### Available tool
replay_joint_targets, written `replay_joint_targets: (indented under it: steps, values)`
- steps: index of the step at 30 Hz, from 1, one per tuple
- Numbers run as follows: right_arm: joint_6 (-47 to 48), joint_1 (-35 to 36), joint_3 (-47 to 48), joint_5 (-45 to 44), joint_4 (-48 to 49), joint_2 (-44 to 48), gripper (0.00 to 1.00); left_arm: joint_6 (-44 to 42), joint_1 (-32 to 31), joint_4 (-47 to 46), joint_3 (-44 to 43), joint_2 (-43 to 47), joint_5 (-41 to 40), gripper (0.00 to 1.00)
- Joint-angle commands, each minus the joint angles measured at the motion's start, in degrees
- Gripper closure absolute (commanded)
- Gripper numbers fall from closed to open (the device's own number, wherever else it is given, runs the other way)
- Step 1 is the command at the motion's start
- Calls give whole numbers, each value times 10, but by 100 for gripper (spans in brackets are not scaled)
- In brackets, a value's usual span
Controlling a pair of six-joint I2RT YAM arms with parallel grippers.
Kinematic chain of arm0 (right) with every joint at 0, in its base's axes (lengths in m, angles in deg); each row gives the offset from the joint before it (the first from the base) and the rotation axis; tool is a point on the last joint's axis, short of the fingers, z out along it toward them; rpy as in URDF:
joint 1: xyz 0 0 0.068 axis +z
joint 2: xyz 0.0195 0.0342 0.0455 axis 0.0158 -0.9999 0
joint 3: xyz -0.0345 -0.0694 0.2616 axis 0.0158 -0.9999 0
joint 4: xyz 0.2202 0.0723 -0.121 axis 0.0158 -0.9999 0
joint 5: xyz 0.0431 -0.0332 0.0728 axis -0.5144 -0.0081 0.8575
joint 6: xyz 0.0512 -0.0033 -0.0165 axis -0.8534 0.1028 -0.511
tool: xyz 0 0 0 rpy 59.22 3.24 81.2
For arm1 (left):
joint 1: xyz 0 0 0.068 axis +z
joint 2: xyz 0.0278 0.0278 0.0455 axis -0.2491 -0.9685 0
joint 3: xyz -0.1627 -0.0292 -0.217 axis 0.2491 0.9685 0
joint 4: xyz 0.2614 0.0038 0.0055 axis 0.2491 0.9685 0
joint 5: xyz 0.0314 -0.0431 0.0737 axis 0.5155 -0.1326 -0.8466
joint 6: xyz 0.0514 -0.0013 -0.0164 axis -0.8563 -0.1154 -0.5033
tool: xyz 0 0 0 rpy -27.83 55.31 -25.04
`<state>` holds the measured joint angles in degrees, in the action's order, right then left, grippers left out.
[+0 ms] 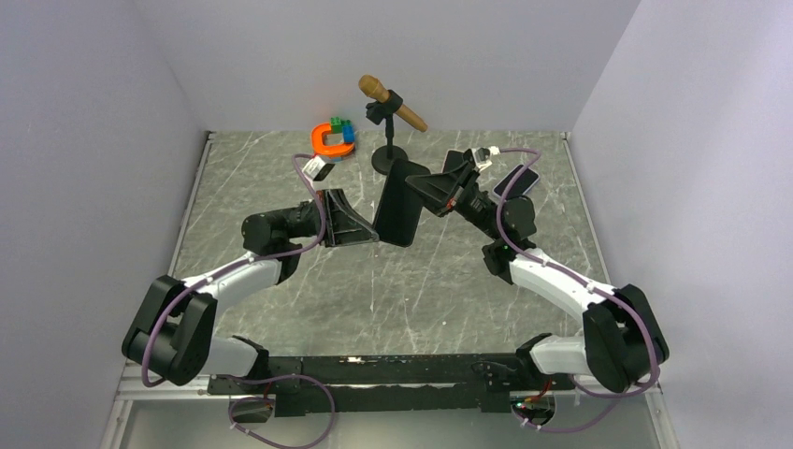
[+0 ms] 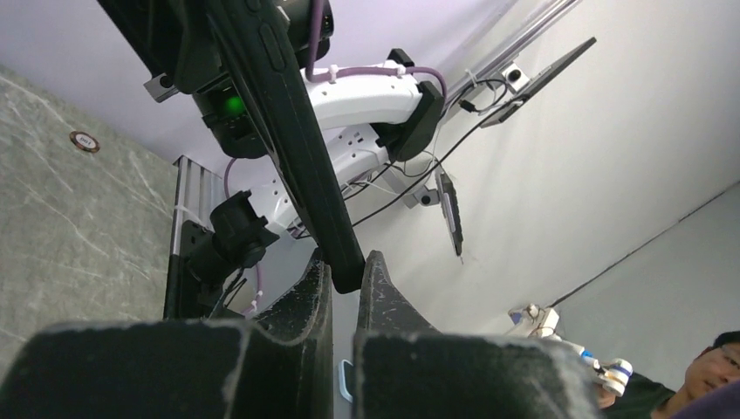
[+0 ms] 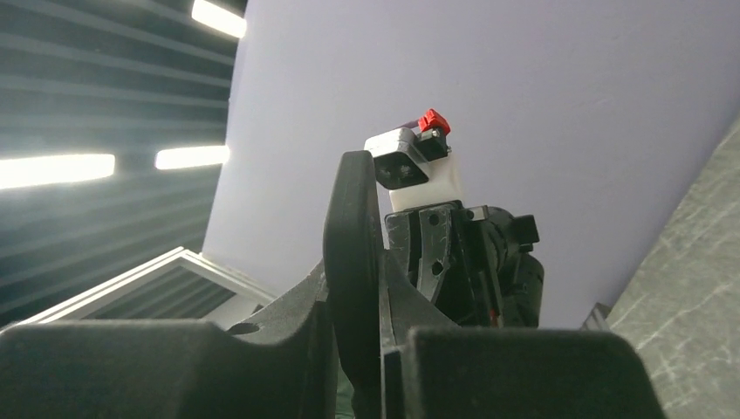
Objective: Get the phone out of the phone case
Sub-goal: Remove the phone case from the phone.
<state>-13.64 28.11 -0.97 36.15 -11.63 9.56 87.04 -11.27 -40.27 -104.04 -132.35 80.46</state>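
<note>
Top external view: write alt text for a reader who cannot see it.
Two robot arms hold a black cased phone between them over a grey marble table, left jaws shut on its left edge, right jaws on its right. A microphone on a stand and coloured blocks sit behind.

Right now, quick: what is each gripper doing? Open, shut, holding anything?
Left gripper: shut on the phone case.
Right gripper: shut on the same phone case, pinching its edge.

The phone case (image 2: 288,113) looks smooth matt black, the table (image 1: 421,281) veined stone, the left gripper (image 2: 347,272) rough plastic.
</note>
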Motion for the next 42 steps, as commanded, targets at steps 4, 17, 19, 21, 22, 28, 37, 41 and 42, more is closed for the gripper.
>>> replay_joint_targets:
  steps: [4, 17, 19, 21, 22, 28, 37, 41, 42]
  values:
    - [-180, 47, 38, 35, 161, -21, 100, -38, 3, -102, -37, -40, 38, 100]
    - [-191, 61, 58, 40, 182, -54, 100, -30, 14, -99, -91, -89, 103, 100]
    - [-193, 64, 60, 38, 188, -56, 100, -38, 19, -87, -89, -95, 102, 100]
    - [-191, 66, 62, 37, 185, -54, 100, -53, 21, -68, -86, -99, 102, 100]
    - [-184, 67, 63, 37, 175, -49, 100, -67, 22, -49, -84, -97, 103, 100]
    - [-151, 69, 62, 32, 125, -27, 100, -197, 25, 180, -76, -48, 68, 100]
    - [54, 117, 74, -46, -65, 59, 100, -526, 15, 781, -139, 107, -151, 77]
    - [64, 145, 89, -57, -33, 29, 100, -468, 11, 709, -122, 112, -126, 62]
    - [66, 154, 93, -60, -26, 21, 100, -455, 9, 690, -120, 110, -120, 60]
